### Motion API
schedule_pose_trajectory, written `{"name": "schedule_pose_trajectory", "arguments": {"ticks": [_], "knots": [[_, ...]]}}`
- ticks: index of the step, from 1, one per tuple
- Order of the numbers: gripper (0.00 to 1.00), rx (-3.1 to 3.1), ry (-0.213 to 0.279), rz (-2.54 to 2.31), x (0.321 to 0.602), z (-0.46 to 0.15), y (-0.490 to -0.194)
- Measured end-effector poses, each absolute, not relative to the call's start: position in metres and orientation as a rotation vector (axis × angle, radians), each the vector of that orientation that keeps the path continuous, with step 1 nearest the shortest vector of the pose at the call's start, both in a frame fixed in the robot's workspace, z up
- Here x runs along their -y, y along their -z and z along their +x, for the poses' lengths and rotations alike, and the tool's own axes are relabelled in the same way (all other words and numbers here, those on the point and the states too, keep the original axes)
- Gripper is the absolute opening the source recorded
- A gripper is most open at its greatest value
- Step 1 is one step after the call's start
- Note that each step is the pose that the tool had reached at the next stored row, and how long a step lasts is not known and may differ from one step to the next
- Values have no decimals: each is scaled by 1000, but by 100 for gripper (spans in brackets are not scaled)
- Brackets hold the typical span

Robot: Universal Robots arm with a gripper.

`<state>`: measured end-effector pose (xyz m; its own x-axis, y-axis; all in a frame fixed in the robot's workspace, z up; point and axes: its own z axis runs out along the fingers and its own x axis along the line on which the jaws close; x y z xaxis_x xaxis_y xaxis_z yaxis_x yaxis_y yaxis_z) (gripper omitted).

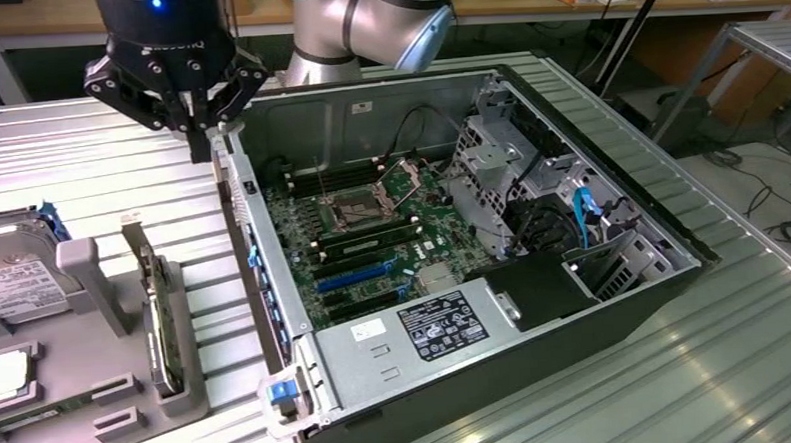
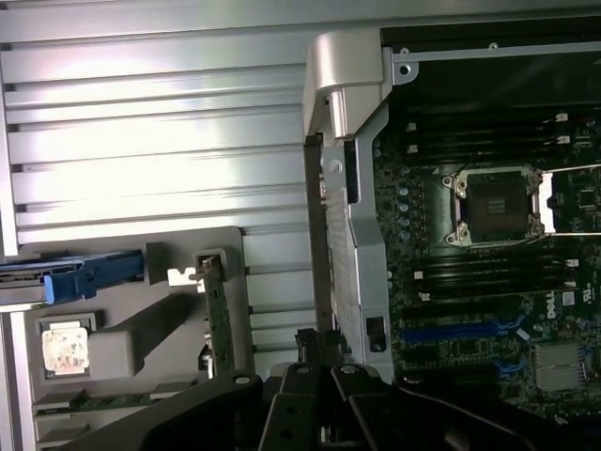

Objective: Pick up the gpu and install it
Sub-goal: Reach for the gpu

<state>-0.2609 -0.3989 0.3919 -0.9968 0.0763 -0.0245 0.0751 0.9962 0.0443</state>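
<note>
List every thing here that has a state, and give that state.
claw: shut, empty, near the computer case's edge.
gpu: standing on edge in the grey holder, not picked up.
computer case: lying on its side, open, side panel off.
processor socket: bare, no cooler on it.
hard drive: lying label up in the grey holder.
</note>
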Motion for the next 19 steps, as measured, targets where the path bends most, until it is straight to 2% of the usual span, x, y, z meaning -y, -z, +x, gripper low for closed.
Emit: {"name": "schedule_pose_trajectory", "arguments": {"ticks": [19], "knots": [[11, -3112, -68, 118, 399, -296, -392]]}}
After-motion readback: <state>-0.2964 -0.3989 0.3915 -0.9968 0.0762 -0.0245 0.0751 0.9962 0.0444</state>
